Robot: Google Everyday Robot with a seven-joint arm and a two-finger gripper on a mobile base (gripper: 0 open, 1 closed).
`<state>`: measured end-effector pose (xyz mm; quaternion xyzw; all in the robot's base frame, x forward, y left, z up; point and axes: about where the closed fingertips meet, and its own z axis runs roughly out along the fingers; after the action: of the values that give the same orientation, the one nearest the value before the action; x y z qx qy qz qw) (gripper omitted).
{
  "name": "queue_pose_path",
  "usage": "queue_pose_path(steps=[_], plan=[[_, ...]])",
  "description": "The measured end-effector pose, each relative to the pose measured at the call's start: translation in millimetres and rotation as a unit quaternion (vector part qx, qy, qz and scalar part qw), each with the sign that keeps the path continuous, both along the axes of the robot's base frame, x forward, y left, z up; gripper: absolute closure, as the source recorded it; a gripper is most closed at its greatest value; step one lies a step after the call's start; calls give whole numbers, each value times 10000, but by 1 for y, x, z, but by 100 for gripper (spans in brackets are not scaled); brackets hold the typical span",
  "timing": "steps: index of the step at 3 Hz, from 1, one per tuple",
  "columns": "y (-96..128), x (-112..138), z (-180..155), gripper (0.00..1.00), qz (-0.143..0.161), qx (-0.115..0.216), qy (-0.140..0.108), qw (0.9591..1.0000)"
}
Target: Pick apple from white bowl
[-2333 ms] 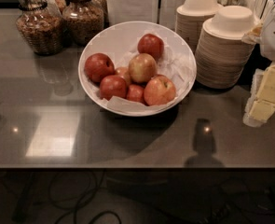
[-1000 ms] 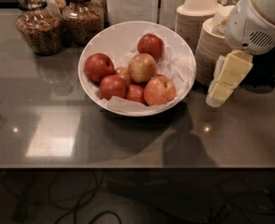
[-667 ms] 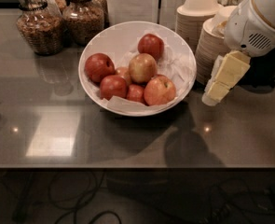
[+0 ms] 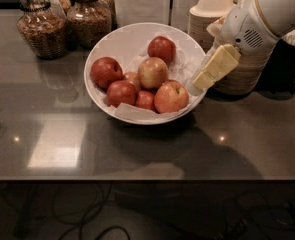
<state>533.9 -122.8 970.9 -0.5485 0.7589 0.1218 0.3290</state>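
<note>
The white bowl (image 4: 103, 48), wide and lined with crumpled white paper, sits on the dark counter at centre. It holds several apples. The apple (image 4: 153, 72), large, pale yellow-orange with a red blush, lies in the middle on top of the others. Deep-red apples (image 4: 106, 71) lie around it, and a reddish-orange one (image 4: 171, 97) lies at the front right. My gripper (image 4: 203, 80), cream-yellow on a white arm, comes in from the upper right. It hovers over the bowl's right rim, to the right of the apple and apart from it.
Two glass jars of nuts or cereal (image 4: 41, 30) (image 4: 89, 16) stand at the back left. Stacked beige disposable bowls (image 4: 237, 79) (image 4: 214, 4) stand right of the white bowl, behind my arm. A white box (image 4: 142, 1) stands behind the bowl. The counter's front edge (image 4: 137, 179) runs across the lower part of the view.
My arm has come in from the right edge and moved left and slightly up in the view, from beside the stacked bowls to the white bowl's right rim. The apples have not moved.
</note>
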Motion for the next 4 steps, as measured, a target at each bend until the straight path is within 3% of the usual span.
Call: queue_pose_path(steps=[1, 2, 3, 4], plan=[[31, 2, 2, 0, 173, 356, 51, 9992], [58, -6, -3, 11, 309, 540, 142, 9980], [74, -12, -10, 21, 204, 503, 146, 9984], [84, -14, -15, 16, 16, 431, 100, 9990]])
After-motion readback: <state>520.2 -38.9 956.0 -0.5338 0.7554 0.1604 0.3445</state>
